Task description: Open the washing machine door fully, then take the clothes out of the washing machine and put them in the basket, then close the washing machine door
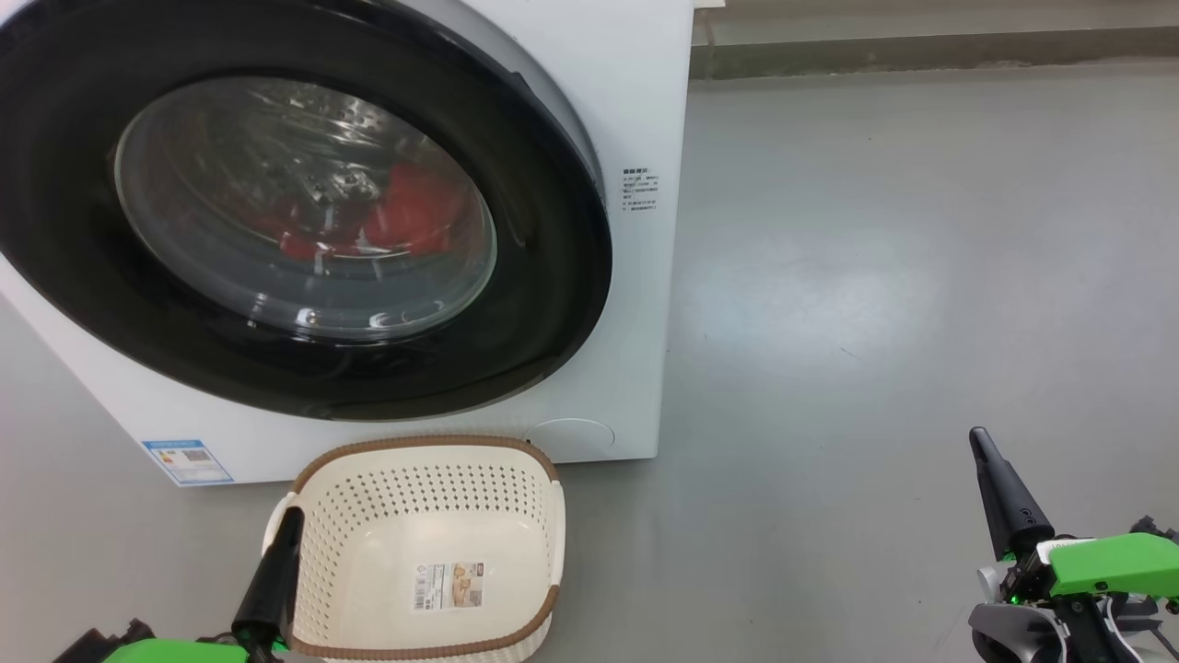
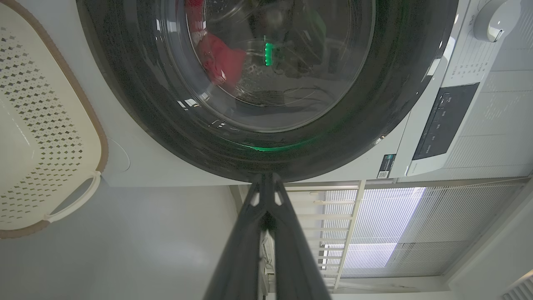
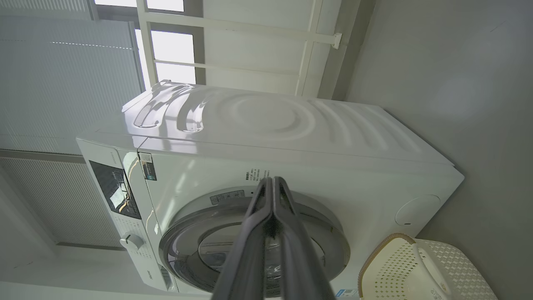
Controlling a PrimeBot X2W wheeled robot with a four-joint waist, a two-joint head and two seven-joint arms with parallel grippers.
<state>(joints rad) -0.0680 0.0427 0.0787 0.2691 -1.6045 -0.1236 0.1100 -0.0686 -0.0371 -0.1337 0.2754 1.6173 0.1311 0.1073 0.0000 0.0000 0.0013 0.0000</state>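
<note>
Washing machine door (image 1: 304, 207) was shut on the washing machine (image 1: 636, 110), with red clothes (image 1: 414, 207) visible behind the glass. Left gripper (image 1: 293, 516) was low, fingers pressed together and empty, its tip over the left rim of the basket (image 1: 424, 444). The door was above and ahead of it, not touching. The basket stood on the floor (image 1: 875, 276) just before the machine. Right gripper (image 1: 978, 440), also closed and empty, was well off to the right over bare floor, fingers pointing up and slightly left.
</note>
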